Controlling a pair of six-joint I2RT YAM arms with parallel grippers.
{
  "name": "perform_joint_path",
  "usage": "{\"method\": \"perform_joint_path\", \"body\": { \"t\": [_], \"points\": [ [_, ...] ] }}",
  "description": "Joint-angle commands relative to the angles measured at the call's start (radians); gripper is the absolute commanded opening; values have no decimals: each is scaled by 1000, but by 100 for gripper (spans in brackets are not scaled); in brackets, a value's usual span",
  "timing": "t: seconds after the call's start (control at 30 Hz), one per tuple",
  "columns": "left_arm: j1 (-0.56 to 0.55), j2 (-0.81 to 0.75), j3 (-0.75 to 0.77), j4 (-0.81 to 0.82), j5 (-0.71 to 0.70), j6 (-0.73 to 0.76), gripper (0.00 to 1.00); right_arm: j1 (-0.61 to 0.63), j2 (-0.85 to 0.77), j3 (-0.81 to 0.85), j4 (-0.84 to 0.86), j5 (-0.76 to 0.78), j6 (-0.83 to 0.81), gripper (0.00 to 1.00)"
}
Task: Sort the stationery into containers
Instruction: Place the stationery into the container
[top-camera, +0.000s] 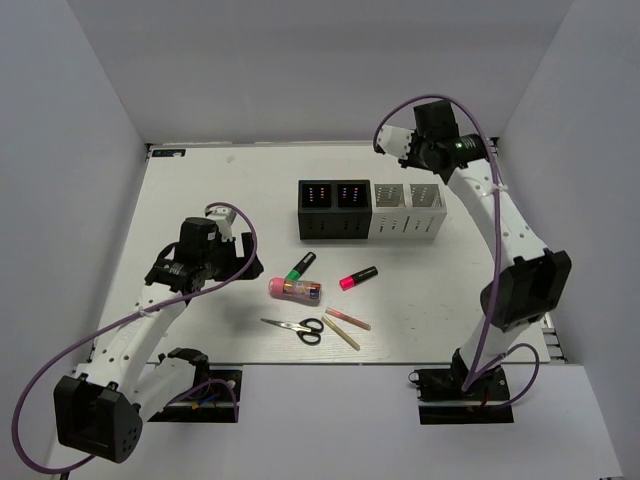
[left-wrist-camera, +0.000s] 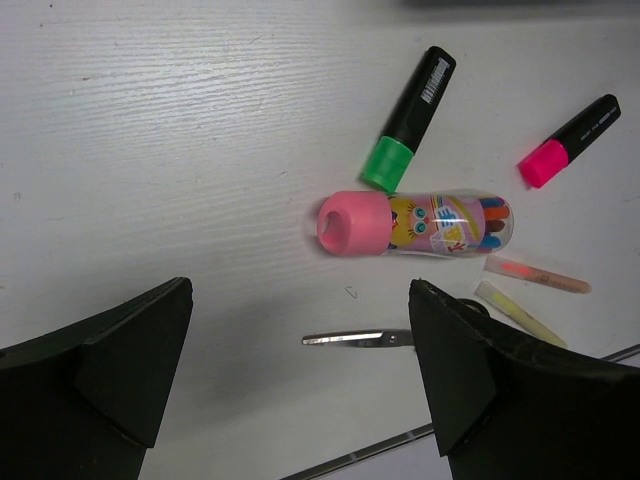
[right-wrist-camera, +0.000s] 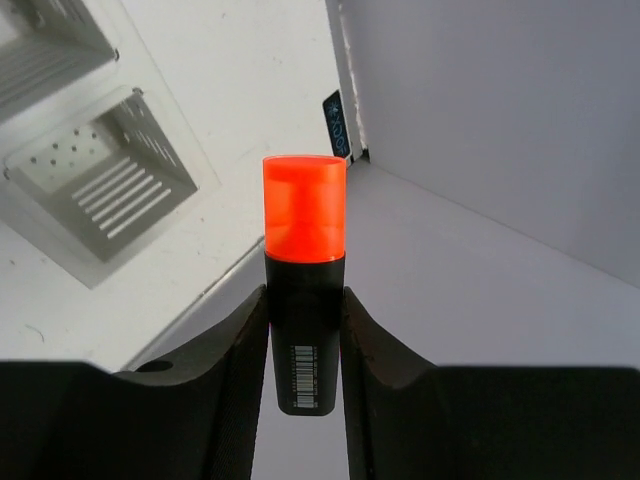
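White wood-grain table (top-camera: 215, 190), boxed in by plain grey-white walls (top-camera: 300, 60) on the left, back and right. Both arm bases are bolted at the near edge.

Left arm (top-camera: 150, 325): bent low over the left half of the table, wrist pointing down at the loose items. Left gripper (left-wrist-camera: 300, 300) hovers above the surface with jaws spread wide and nothing between them. Tube and scissors blade sit in the gap as seen from its wrist camera, no contact.

Right arm (top-camera: 500, 230): stretched up and back, wrist high near the far right corner, beyond the white bins. Right gripper (right-wrist-camera: 305, 300) is pinching the black body of the orange-capped marker (right-wrist-camera: 305, 205), cap pointing away from the wrist, clear of the table.

Count:
- Bins: 4 in a touching row at table centre, two black (top-camera: 334, 212) on the left, two white (top-camera: 407, 212) on the right. Contents can't be told.
- Markers: 3. One in the right grip, plus the green-capped marker (top-camera: 300, 266) and pink-capped marker (top-camera: 358, 277) lying flat on the table in front of the bins.
- Tube: 1, pink-capped tube (top-camera: 295, 289), on its side, green cap almost touching it.
- Scissors (top-camera: 297, 326): 1, near side of the tube.
- Sticks: 2, pink stick (top-camera: 347, 319) and tan stick (top-camera: 341, 333), just beside the scissors handles.
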Motion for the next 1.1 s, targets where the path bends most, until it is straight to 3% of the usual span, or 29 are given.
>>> {"method": "perform_joint_path", "body": {
  "t": [0.0,0.17,0.53,0.97,1.0,1.07],
  "points": [
    [4,-26,30,-1,-7,7,100,-9,83,105,-252,41,-177,0],
    [4,-29,30,-2,-4,9,100,-15,137,131,-371,38,-297,0],
    [4,-35,31,-1,3,6,100,-32,218,61,-343,113,-438,0],
    [1,-34,31,-2,3,6,100,-29,316,122,-385,105,-466,0],
    [2,-32,33,1,4,6,100,-32,318,126,-382,101,-463,1],
    [2,-34,31,-1,4,7,100,-29,315,125,-383,85,-460,15]
  ]
}}
